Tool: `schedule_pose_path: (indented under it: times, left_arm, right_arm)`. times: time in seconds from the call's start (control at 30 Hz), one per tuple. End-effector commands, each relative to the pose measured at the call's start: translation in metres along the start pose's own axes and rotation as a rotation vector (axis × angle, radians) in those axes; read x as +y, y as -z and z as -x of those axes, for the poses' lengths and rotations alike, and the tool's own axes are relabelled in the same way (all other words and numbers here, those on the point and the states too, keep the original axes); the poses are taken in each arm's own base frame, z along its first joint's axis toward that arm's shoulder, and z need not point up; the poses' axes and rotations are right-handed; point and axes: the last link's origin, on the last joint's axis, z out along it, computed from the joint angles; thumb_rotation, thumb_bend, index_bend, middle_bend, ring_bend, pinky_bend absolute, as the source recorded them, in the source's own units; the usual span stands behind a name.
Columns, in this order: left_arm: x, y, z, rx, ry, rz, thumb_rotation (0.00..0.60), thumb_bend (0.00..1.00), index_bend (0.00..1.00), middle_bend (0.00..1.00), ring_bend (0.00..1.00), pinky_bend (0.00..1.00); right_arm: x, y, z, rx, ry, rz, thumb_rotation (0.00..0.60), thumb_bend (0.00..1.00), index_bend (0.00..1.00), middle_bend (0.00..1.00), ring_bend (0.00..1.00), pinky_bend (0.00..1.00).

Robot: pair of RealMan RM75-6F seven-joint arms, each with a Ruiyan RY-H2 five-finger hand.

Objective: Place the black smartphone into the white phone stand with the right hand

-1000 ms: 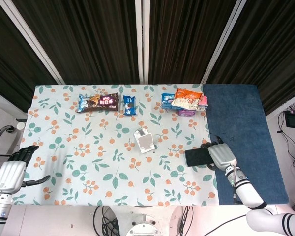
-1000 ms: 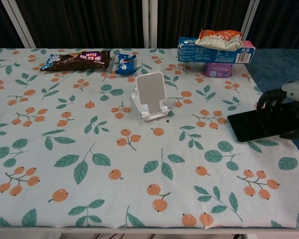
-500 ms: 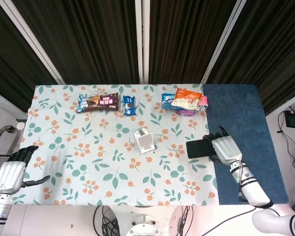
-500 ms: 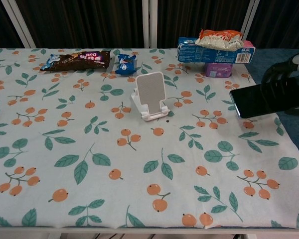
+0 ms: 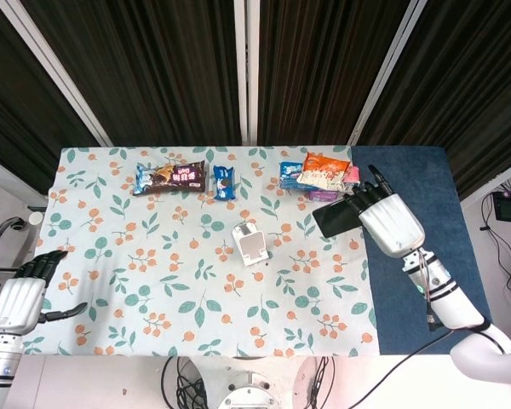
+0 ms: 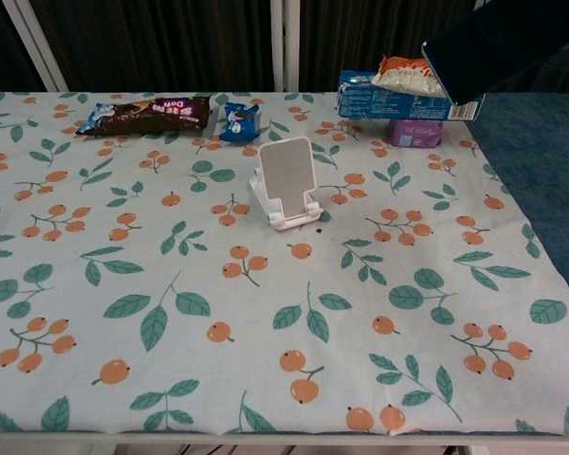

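Observation:
The black smartphone (image 5: pixel 332 218) hangs in the air above the table's right side, gripped by my right hand (image 5: pixel 385 217). In the chest view the black smartphone (image 6: pixel 493 47) shows at the top right corner, tilted, with the hand itself out of the frame. The white phone stand (image 5: pixel 251 243) stands upright and empty near the table's middle, to the left of the phone; in the chest view the white phone stand (image 6: pixel 287 183) faces the camera. My left hand (image 5: pixel 21 300) hangs off the table's left front corner, fingers apart, holding nothing.
A brown snack bag (image 5: pixel 170 176) and a small blue packet (image 5: pixel 224 182) lie at the back left. A blue box with an orange bag on top (image 5: pixel 318 173) sits at the back right over a purple pack (image 6: pixel 415 132). A dark blue mat (image 5: pixel 417 239) covers the table's right end.
My right hand has lifted the smartphone off the table and carried it up and toward the back, in front of the snack boxes. The left hand has not moved.

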Motion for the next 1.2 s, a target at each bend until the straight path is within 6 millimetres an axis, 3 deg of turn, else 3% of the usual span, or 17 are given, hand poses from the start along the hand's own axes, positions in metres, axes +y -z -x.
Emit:
schedule_pose_path:
  times: [0.03, 0.5, 0.8, 1.2]
  left_arm:
    - [0.0, 0.0, 0.001, 0.006, 0.0, 0.001, 0.324, 0.01, 0.12, 0.11, 0.13, 0.22]
    - [-0.004, -0.001, 0.002, 0.001, -0.002, -0.011, 0.33, 0.01, 0.12, 0.11, 0.13, 0.22]
    - [-0.003, -0.003, 0.003, -0.003, -0.006, -0.013, 0.328, 0.01, 0.12, 0.11, 0.13, 0.22]
    - [-0.006, -0.002, 0.002, 0.001, -0.006, -0.025, 0.329, 0.01, 0.12, 0.11, 0.13, 0.22]
  right_arm:
    - [0.0, -0.021, -0.016, 0.06, 0.163, -0.114, 0.6, 0.3, 0.7, 0.4, 0.39, 0.0]
    - [-0.025, -0.062, -0.032, 0.288, 0.577, -0.564, 0.6, 0.26, 0.66, 0.37, 0.39, 0.0]
    - [-0.031, -0.09, -0.046, 0.444, 0.661, -0.753, 0.6, 0.22, 0.6, 0.32, 0.37, 0.0]
    - [-0.043, -0.111, -0.037, 0.438, 0.662, -0.869, 0.6, 0.22, 0.49, 0.27, 0.3, 0.0]
